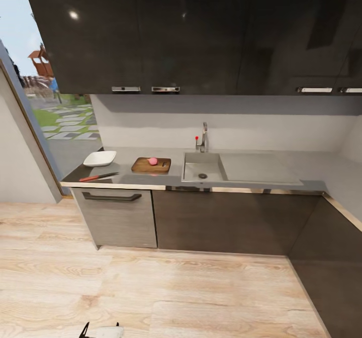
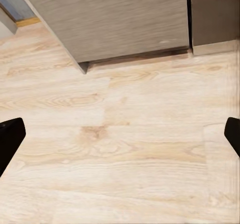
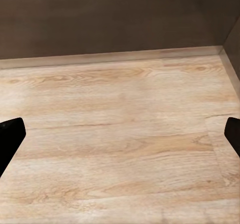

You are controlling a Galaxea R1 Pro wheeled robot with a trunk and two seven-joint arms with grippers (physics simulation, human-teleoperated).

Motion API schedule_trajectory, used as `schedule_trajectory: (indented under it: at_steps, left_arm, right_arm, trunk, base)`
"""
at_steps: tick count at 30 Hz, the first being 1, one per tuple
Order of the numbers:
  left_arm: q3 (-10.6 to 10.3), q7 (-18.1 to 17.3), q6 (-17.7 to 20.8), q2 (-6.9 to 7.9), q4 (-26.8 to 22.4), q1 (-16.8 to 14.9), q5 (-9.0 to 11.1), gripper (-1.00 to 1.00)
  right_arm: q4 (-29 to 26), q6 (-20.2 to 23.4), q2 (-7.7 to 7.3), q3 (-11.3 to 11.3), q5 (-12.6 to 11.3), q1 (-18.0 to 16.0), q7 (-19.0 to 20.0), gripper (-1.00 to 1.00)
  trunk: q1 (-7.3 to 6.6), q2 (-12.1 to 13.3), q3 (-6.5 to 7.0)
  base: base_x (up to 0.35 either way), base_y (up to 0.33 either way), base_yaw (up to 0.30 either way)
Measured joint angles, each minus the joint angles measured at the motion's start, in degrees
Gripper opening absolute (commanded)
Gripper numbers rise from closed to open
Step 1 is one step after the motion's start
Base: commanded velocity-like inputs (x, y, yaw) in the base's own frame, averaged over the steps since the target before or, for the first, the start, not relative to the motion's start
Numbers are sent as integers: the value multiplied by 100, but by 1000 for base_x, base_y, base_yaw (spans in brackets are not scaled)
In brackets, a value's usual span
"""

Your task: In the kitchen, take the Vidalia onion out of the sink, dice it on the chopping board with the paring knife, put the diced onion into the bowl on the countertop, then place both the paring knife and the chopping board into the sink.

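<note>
Left gripper [image 2: 120,139] fingertips cropped, spread | onion [image 1: 153,161] blurry on chopping board [image 1: 143,166]

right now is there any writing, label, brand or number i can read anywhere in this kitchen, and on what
None: no readable text in any view.
The glossy black upper cabinets, the rectangular brown wooden chopping board, the shallow white bowl and the grey steel sink carry no lettering.
The red tip on the chrome tap lever is plain colour, not a sign.
</note>
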Motion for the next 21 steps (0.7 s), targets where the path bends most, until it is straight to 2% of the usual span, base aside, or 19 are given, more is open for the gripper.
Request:
schedule_trajectory:
  at_steps: [2, 5, 7, 17, 21]
  left_arm:
    - [3, -73, -3, -3, 1, 0, 4, 100]
    - [-11, -685, 15, -100, 1, 1, 3, 100]
    - [-1, -827, 11, -108, 2, 0, 10, 100]
    - [12, -1146, 11, 7, 2, 0, 21, 100]
    - [17, -1181, 14, 44, 3, 0, 33, 100]
  right_arm:
    - [0, 0, 0, 0, 0, 0, -3, 100]
    - [0, 0, -7, -7, -7, 3, -5, 100]
    - [0, 0, -8, -8, -4, 3, -3, 100]
    - [0, -8, -1, -1, 0, 2, 0, 100]
    - [1, -9, 0, 0, 1, 2, 1, 100]
  trunk:
    - [0, 0, 0]
    - [0, 0, 0]
    - [0, 0, 0]
    - [0, 0, 0]
    - [0, 0, 0]
  base:
    - [0, 0, 0]
    - [0, 0, 0]
    - [0, 0, 0]
    - [0, 3, 0]
    - [0, 127, 0]
